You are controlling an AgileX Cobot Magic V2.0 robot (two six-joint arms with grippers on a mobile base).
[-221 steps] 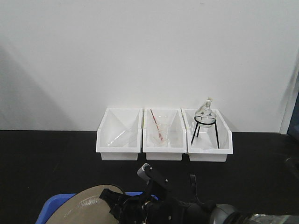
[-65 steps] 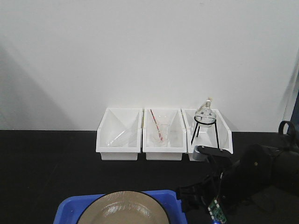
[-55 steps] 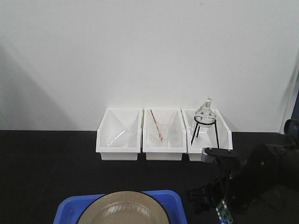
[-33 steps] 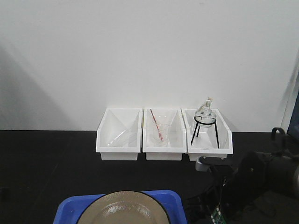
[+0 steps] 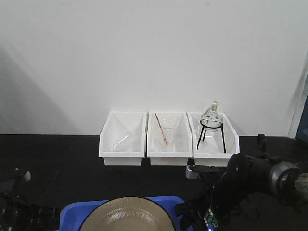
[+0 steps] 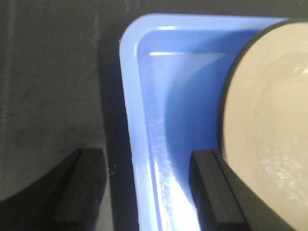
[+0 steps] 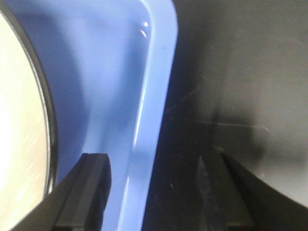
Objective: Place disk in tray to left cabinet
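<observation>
The tan disk (image 5: 129, 216) with a black rim lies flat in the blue tray (image 5: 176, 202) at the bottom of the front view. My left gripper (image 6: 147, 188) is open, its fingers (image 6: 79, 185) straddling the tray's left rim (image 6: 132, 144); the disk (image 6: 272, 134) lies just right of the inner finger. At the other end my right gripper (image 7: 154, 192) is open astride the right rim (image 7: 154, 110), with the disk (image 7: 21, 120) at the left edge. In the front view the left gripper (image 5: 45, 212) and right gripper (image 5: 185, 211) flank the tray. The left cabinet is out of view.
Three white bins stand in a row against the wall on the black table (image 5: 57, 154): one with a clear item in it (image 5: 123, 138), one with a glass beaker and red stick (image 5: 167, 138), one with a flask on a black tripod (image 5: 212, 137). The right arm's bulk (image 5: 255, 178) sits right of the tray.
The disk, earlier tilted at the left in the right gripper, now lies flat in the tray. The right arm has swung back to the tray's right edge. The left arm has come into view at lower left.
</observation>
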